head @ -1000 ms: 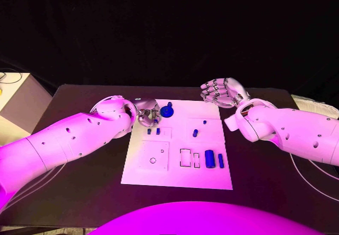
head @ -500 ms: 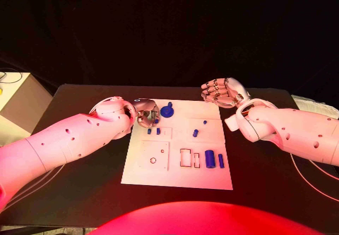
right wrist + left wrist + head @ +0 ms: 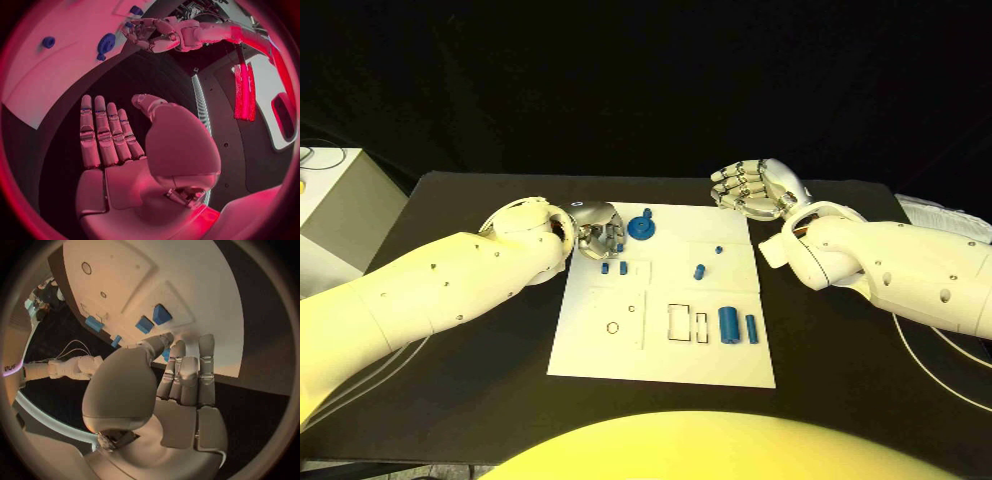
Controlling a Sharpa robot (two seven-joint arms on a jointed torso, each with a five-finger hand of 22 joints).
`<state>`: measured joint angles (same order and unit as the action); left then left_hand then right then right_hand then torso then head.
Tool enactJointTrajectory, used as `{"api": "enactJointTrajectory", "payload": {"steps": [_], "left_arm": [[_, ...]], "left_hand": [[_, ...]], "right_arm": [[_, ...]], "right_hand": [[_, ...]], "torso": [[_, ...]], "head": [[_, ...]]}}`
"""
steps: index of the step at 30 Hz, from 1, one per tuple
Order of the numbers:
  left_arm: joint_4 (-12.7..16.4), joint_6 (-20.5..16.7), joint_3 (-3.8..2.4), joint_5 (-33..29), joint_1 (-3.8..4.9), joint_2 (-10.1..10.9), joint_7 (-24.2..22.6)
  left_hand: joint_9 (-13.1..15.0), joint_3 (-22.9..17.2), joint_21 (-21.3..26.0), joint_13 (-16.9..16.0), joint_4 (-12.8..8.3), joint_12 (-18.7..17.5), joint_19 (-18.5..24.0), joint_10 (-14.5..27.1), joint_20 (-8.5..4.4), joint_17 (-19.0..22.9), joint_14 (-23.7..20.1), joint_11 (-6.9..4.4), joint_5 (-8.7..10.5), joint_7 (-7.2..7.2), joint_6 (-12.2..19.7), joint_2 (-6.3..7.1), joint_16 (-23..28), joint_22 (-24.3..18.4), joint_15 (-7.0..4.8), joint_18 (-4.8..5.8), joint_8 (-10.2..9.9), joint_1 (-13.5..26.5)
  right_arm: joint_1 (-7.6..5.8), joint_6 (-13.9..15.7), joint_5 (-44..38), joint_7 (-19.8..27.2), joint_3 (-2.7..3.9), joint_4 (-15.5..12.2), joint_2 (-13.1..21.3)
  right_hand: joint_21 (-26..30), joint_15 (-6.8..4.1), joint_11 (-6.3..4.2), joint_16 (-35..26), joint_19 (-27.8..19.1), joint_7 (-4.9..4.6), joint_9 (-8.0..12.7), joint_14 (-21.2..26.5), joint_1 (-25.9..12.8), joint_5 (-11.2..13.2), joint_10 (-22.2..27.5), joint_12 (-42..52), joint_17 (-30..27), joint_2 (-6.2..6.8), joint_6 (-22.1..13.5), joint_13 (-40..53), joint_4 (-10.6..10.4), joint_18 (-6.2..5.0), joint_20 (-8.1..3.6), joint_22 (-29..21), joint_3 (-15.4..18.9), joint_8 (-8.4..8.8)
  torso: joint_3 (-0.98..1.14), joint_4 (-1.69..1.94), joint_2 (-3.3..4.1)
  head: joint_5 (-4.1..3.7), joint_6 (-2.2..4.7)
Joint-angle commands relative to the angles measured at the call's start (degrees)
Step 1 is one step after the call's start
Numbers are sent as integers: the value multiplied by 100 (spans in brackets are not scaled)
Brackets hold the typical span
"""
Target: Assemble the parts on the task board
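The white task board (image 3: 661,345) lies mid-table. A round blue part (image 3: 642,227) stands near its far left corner, and my left hand (image 3: 599,228) hovers right beside it with fingers curled around a small blue piece. In the left wrist view a sliver of blue (image 3: 165,354) shows behind the fingers (image 3: 187,375). Two small blue pieces (image 3: 615,267) sit in a recess just nearer, with others (image 3: 700,270) mid-board. A thick blue cylinder (image 3: 728,325) and a slim one (image 3: 751,328) lie to the right. My right hand (image 3: 754,187) is raised off the far right corner, palm open and empty (image 3: 119,150).
Empty rectangular slots (image 3: 679,322) and a small ring hole (image 3: 613,327) mark the near half of the board. A pale box (image 3: 336,205) stands off the table's left edge. Black tabletop (image 3: 473,380) surrounds the board.
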<state>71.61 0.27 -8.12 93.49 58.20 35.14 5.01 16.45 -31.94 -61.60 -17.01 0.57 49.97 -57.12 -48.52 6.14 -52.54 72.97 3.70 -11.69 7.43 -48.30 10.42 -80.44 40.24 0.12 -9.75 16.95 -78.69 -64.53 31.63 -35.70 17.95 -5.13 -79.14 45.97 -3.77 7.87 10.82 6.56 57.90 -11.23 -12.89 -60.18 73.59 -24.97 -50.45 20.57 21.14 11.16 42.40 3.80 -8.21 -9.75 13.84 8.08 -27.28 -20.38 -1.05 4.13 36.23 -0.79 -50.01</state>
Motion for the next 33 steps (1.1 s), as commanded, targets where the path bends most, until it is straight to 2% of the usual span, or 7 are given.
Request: {"api": "enactJointTrajectory", "payload": {"steps": [1,14,22,28,31,32,33], "left_arm": [[25,-130,-3,17,-1,6,19],[108,-127,-67,-66,-3,159,12],[-4,-235,-428,-1287,-3,434,-52],[37,-250,-631,-3128,-20,740,-398],[94,-8,-667,-4126,-63,880,-692],[126,55,-675,-4439,-82,926,-787],[175,124,-683,-4809,-109,982,-896]], "left_hand": [[-8,-9,17,-14,23,52,41,48,-13,-13,-28,-7,-11,-2,55,40,-40,7,-1,-55,-38,-14],[-5,-36,105,-63,13,186,149,161,-23,130,-123,0,-16,-1,79,60,-15,-134,2,-82,-63,-50],[63,-157,314,142,-21,33,401,532,76,2064,-1393,171,-21,178,-52,-22,849,-229,132,-82,9,-177],[98,-95,480,501,29,-347,495,251,110,2358,-1406,203,4,218,-168,-59,1273,-337,162,-86,68,-57],[102,242,785,643,299,-543,478,283,180,2412,-1409,244,358,209,-115,96,1371,-553,222,-83,47,268],[96,333,920,692,360,-627,479,340,199,2441,-1461,258,787,205,-61,126,1436,-646,248,-85,23,292],[93,432,1045,731,426,-677,433,333,213,2463,-1468,266,810,222,-23,152,1482,-742,261,-89,5,307]], "right_arm": [[3,-75,-15,53,2,3,-4],[10,-121,-70,-12,2,22,8],[11,-300,-714,-138,2,176,66],[-2,-911,-1930,-804,2,172,132],[-6,-1157,-2663,-1120,2,155,147],[-7,-1232,-2916,-1226,2,144,152],[-9,-1309,-3224,-1347,3,129,157]], "right_hand": [[-17,-4,5,-22,32,-333,8,-47,-55,-29,-39,11,-8,-6,44,-9,31,-74,6,-5,10,24],[-18,-4,4,-34,35,-332,17,-44,10,-31,-29,8,-26,14,38,-9,110,-74,4,-38,-18,29],[-236,-180,-143,100,406,-183,18,-434,469,300,-406,41,-47,-17,409,-15,649,-70,-195,-51,-286,-96],[-880,-474,-343,426,955,-39,98,-1199,589,490,-1015,-129,121,-188,807,-15,914,-35,-551,324,-39,-2],[-1380,-641,-453,665,1205,62,154,-1680,557,539,-1287,-317,308,-229,1014,-13,971,-21,-732,657,107,96],[-1557,-690,-494,790,1332,89,165,-1898,530,636,-1358,-374,399,-224,1068,-9,973,-39,-792,768,145,124],[-1653,-721,-515,856,1381,109,171,-2001,513,697,-1403,-418,456,-214,1103,-8,973,-39,-817,832,154,145]], "torso": [[3,-7,4],[1,-6,-1],[5,-3,-10],[21,1,-13],[21,-5,-22],[20,-6,-25],[20,-8,-30]], "head": [[4,1],[-15,1],[-74,1],[-107,1],[-123,1],[-131,1],[-142,1]]}}
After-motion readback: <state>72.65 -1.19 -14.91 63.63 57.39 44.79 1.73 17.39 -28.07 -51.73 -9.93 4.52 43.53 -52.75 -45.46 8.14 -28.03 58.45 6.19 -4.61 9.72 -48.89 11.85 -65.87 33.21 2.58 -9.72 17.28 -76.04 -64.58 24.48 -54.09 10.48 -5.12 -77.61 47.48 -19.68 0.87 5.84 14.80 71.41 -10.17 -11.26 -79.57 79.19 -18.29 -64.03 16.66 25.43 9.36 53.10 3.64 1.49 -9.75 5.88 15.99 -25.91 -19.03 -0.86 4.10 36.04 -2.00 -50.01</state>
